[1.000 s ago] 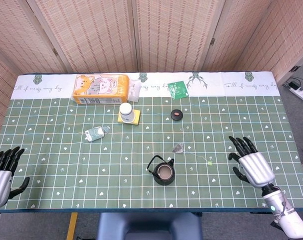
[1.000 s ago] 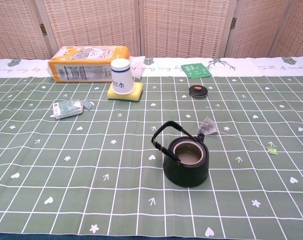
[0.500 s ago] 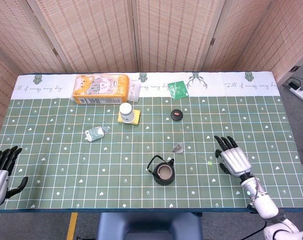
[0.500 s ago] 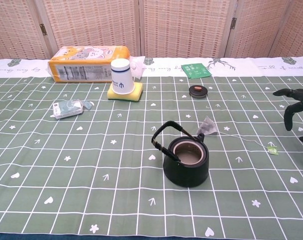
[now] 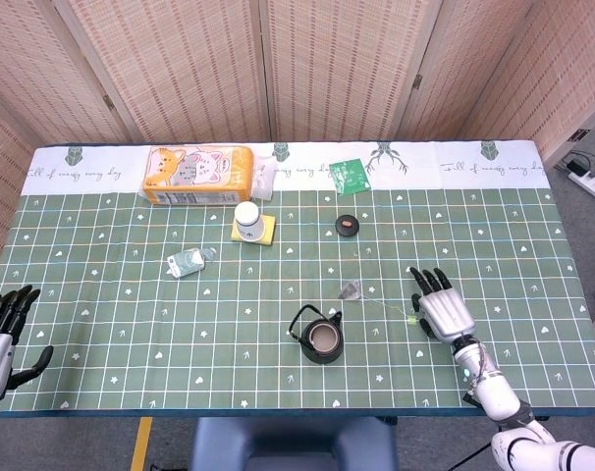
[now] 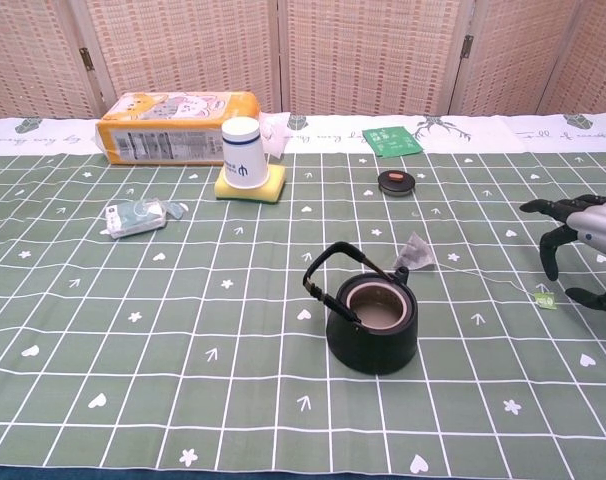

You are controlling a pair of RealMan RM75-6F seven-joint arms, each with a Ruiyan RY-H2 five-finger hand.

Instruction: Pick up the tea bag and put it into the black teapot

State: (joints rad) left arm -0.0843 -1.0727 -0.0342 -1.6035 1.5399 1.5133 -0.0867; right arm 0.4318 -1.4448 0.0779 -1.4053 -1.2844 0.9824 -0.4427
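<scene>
The tea bag (image 5: pixel 351 289) (image 6: pixel 417 253) lies on the green tablecloth just right of and behind the black teapot (image 5: pixel 319 339) (image 6: pixel 373 318). Its thin string runs right to a small green tag (image 5: pixel 412 319) (image 6: pixel 544 300). The teapot stands lidless with its handle up. My right hand (image 5: pixel 439 306) (image 6: pixel 583 232) hovers open with fingers spread, right beside the tag and apart from it. My left hand (image 5: pixel 1 334) stays open at the table's front left edge, seen only in the head view.
A round black lid (image 5: pixel 348 226) (image 6: pixel 396 181) lies behind the tea bag. A white paper cup on a yellow sponge (image 5: pixel 250 224) (image 6: pixel 247 168), an orange cat-print pack (image 5: pixel 197 174), a green sachet (image 5: pixel 349 176) and a small wrapped packet (image 5: pixel 186 262) sit further back and left.
My right hand has moved down and a little left, from above the right part of the table to just beside the green tag. The left hand has barely shifted.
</scene>
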